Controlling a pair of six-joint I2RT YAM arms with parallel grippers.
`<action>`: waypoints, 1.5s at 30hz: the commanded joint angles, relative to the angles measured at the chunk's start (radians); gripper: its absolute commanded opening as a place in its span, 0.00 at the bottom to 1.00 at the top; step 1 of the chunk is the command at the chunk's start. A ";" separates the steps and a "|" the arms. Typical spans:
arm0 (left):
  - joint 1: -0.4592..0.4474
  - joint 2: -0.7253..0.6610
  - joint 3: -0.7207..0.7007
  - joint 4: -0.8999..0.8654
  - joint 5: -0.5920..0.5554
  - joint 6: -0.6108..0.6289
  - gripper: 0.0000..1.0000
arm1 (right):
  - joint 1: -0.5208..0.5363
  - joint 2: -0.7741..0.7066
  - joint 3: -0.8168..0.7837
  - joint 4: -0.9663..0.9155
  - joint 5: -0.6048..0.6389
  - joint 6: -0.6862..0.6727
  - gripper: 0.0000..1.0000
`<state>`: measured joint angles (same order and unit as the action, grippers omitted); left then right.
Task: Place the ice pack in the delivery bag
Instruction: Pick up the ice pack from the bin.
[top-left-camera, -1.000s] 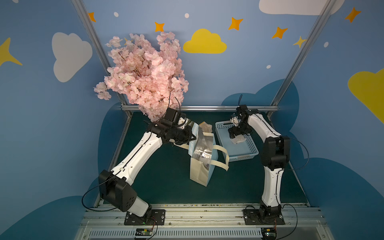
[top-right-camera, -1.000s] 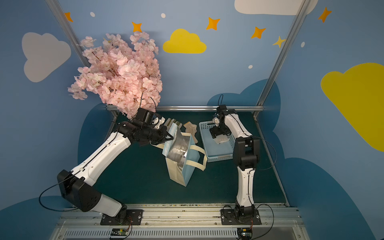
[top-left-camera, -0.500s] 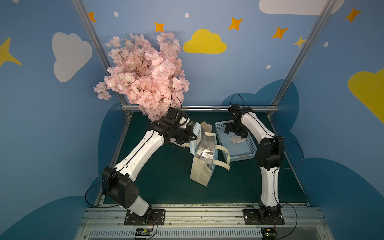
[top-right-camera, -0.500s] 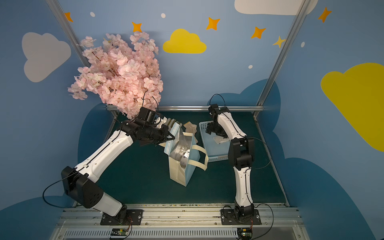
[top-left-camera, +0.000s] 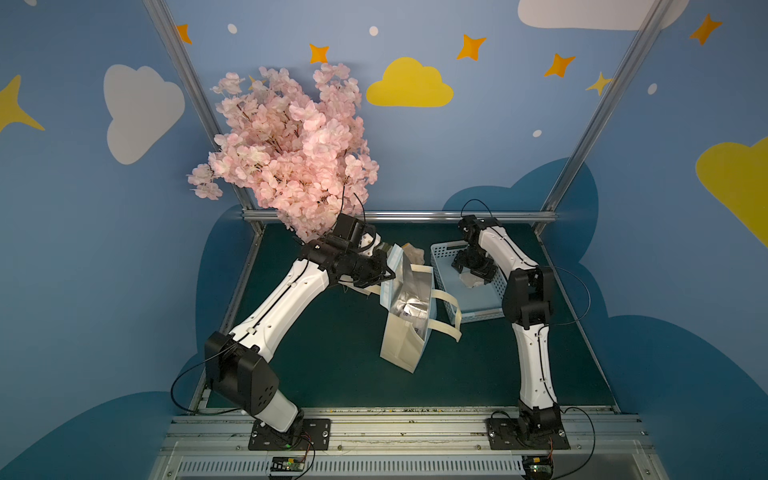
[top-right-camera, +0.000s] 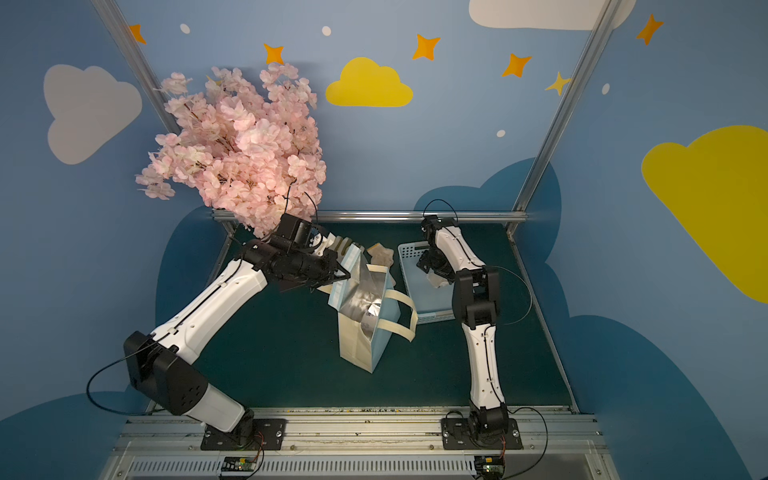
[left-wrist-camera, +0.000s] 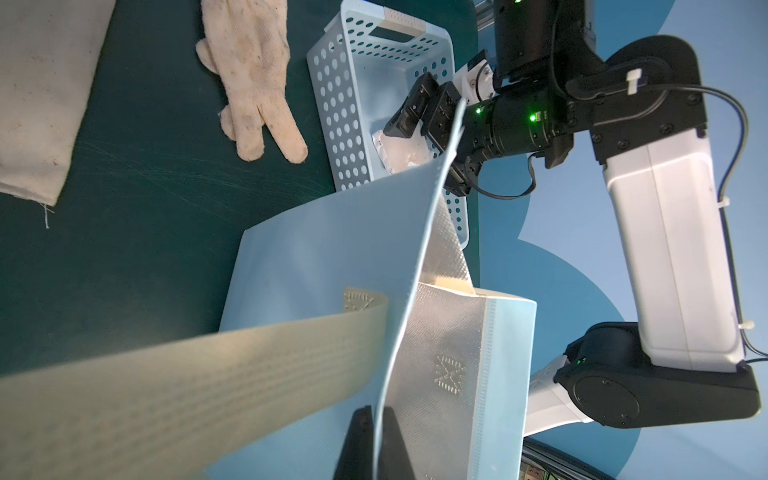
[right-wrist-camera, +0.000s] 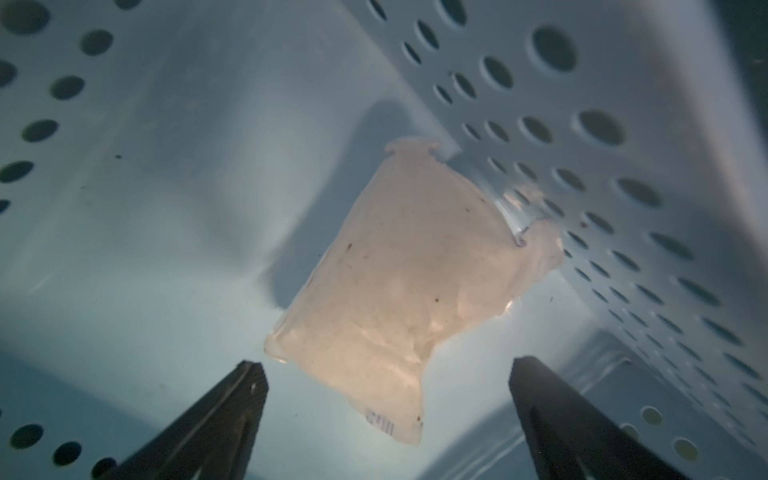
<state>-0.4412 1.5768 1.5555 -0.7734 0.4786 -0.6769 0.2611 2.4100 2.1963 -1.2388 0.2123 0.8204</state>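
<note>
both busy: left jaws pinch delivery bag (left-wrist-camera: 324, 249) open; right jaws, wide over ice pack (right-wrist-camera: 407, 291), must lower and close.

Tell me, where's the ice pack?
The ice pack lies on the basket floor, against its holed wall, right of the bag. In the right wrist view it sits just ahead of the open right gripper.

A staged robot-lab cell: blue walls (top-left-camera: 83, 249) painted with a yellow cloud (top-left-camera: 409, 85) and orange stars (top-left-camera: 471, 46), aluminium frame posts (top-left-camera: 598, 112), two white arms (top-left-camera: 282, 307) (top-left-camera: 534, 365) bolted to a metal rail (top-left-camera: 395, 428) along the bottom, a green desk (top-left-camera: 332, 353), and pink blossoms (top-left-camera: 291, 149) at upper left.
</note>
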 joint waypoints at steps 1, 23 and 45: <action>-0.002 0.015 0.023 -0.009 0.005 0.020 0.03 | -0.009 0.046 0.035 -0.036 -0.015 0.034 0.98; -0.002 0.006 0.029 -0.028 -0.008 0.031 0.03 | -0.013 0.005 -0.128 0.059 -0.030 -0.098 0.47; 0.010 -0.018 0.005 0.013 0.021 0.039 0.03 | 0.019 -0.709 -0.509 0.345 -0.182 -0.447 0.06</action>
<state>-0.4385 1.5742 1.5593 -0.7696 0.4847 -0.6582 0.2718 1.7889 1.7012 -0.9485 0.0860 0.4412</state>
